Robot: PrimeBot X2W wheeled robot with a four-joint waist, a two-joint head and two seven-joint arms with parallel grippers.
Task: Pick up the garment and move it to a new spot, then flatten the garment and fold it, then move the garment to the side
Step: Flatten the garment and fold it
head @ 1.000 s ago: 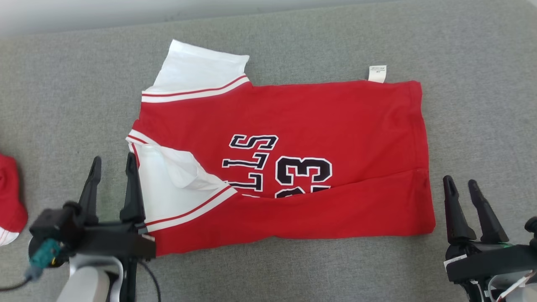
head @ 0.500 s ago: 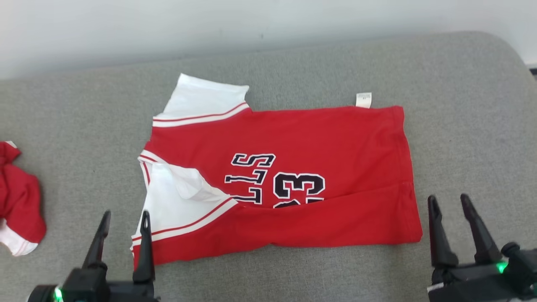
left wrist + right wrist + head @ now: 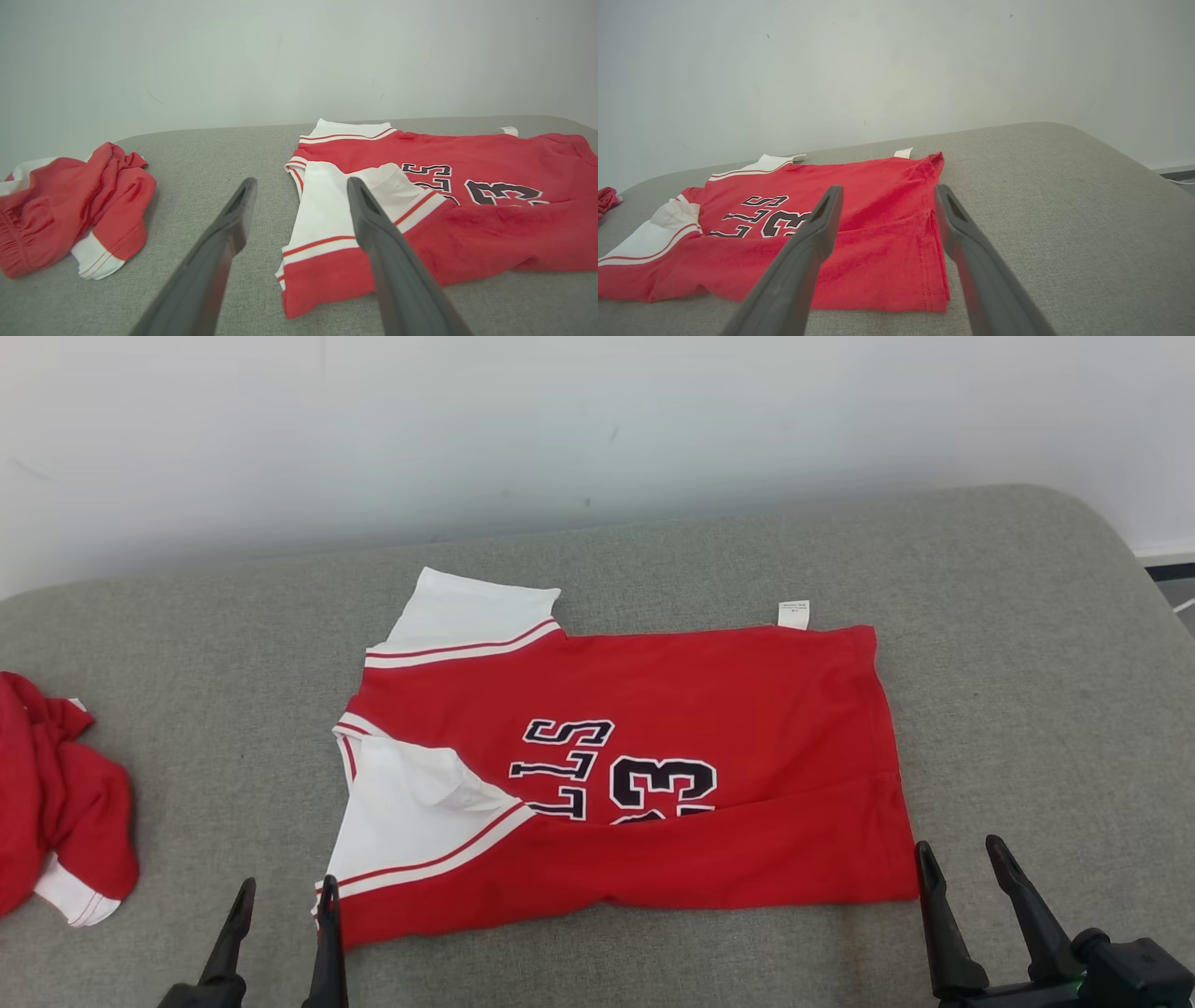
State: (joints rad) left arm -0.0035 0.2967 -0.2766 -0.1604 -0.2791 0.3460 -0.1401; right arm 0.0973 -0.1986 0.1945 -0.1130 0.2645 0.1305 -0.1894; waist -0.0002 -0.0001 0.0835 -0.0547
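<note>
Garment (image 3: 653, 775) flat, long axis L-R, sleeves L, hem R, prob. half-folded; L gripper (image 3: 287, 887), R gripper (image 3: 959, 847) both released, empty.

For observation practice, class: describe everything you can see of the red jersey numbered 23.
The red jersey, of soft knit-looking cloth, has white sleeves with red stripes and dark white-edged lettering with a 23. It lies flat, sideways, on the grey padded surface, its near edge folded over the print. A small white label sticks out at the far edge. Nothing grips it.
</note>
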